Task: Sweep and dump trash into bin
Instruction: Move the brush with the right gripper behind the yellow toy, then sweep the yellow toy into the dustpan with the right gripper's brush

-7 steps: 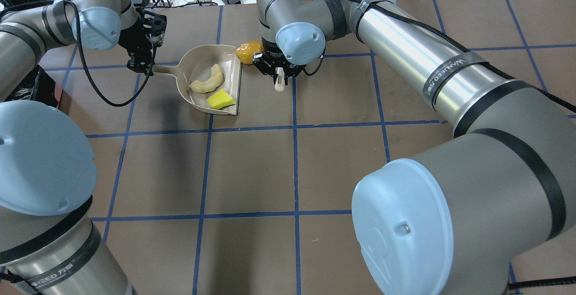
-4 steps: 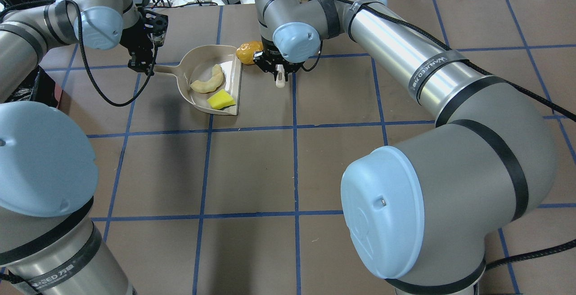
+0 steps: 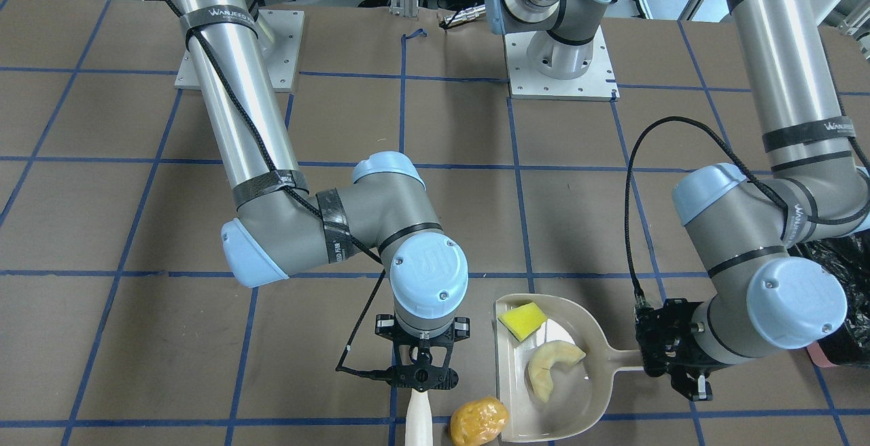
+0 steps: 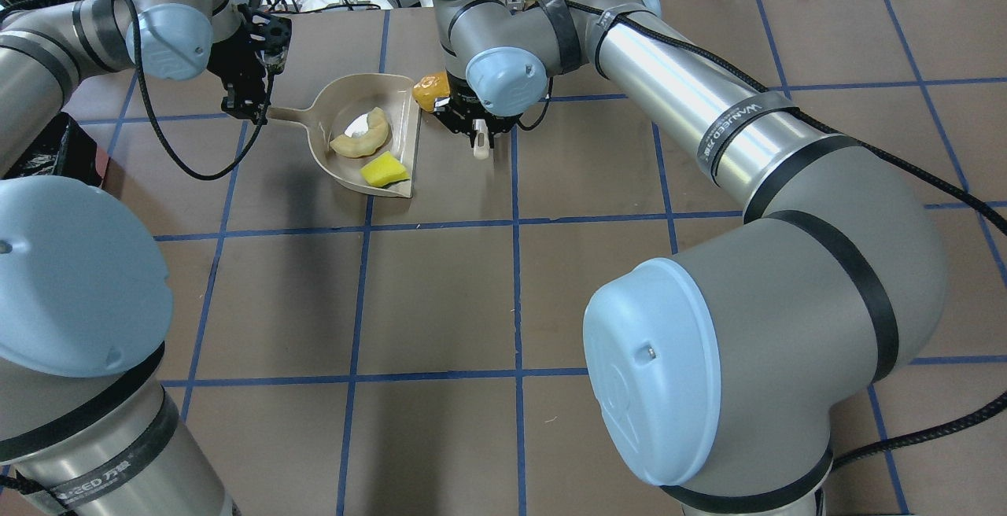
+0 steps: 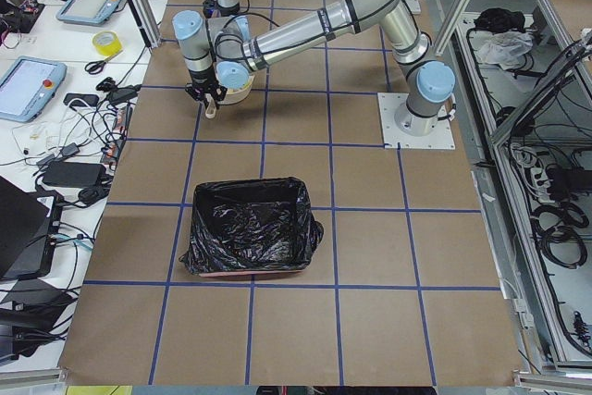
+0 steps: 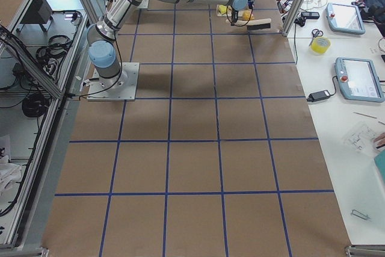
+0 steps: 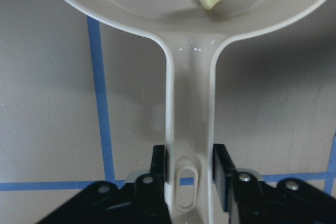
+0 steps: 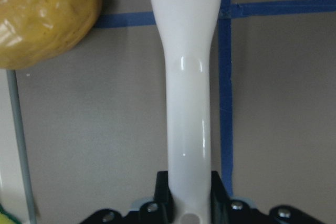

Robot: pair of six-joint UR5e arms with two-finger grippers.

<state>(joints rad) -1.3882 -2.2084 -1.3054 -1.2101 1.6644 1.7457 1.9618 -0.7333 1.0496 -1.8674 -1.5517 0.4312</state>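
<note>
Both are closed tight: right pincer [image 8: 189, 182] on the white brush handle [image 8: 190, 103], left pincer [image 7: 190, 163] on the dustpan handle [image 7: 191, 108]. The potato lump [image 3: 479, 421] sits just outside the pan's mouth, by the tabletop's operator-side edge. Looks light and rolly, so I'd nudge it low, dead centre.

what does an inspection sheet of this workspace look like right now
surface: brown table with a blue tape grid
job's things: croissant piece and sponge lie in the dustpan; potato lump on the table beside its open edge; bin with black bag stands apart, towards the robot's left end
clutter: nothing seen
grippers: left gripper shut on the dustpan handle; right gripper shut on the white-handled brush
cables: black cable loops off the left wrist
surroundings: side bench with teach pendant, yellow tape roll, loose wires
</note>
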